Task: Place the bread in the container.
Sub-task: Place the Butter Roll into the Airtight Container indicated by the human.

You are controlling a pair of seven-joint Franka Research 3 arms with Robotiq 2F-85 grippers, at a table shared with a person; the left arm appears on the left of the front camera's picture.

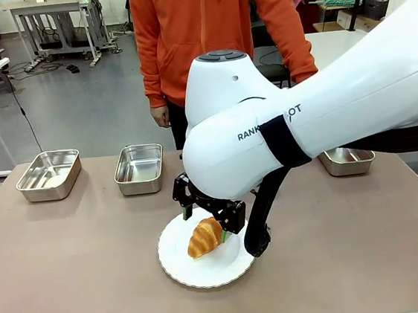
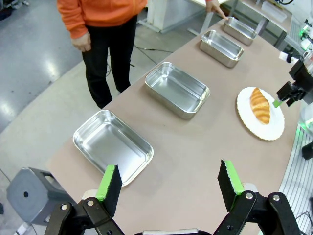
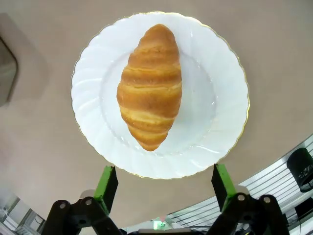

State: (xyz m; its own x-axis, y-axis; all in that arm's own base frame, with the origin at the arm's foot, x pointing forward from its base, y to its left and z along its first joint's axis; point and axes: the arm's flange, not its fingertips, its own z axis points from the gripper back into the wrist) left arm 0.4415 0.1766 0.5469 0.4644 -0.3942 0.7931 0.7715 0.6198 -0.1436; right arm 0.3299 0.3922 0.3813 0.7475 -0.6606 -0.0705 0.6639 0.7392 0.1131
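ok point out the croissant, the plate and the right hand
croissant [image 3: 149, 88], right wrist view, middle of its ridged top
plate [image 3: 215, 98], right wrist view, bare white part beside the croissant
right hand [image 3: 164, 170], right wrist view, midway between its open green fingertips

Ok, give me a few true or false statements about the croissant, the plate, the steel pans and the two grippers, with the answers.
1. The golden-brown ridged croissant lies on the round white scallop-edged plate. True.
2. The right gripper is shut on the croissant. False: it is open over the plate, holding nothing.
3. The left gripper is open. True.
4. The shiny rectangular stainless-steel pan nearest the left gripper holds bread. False: it is empty.
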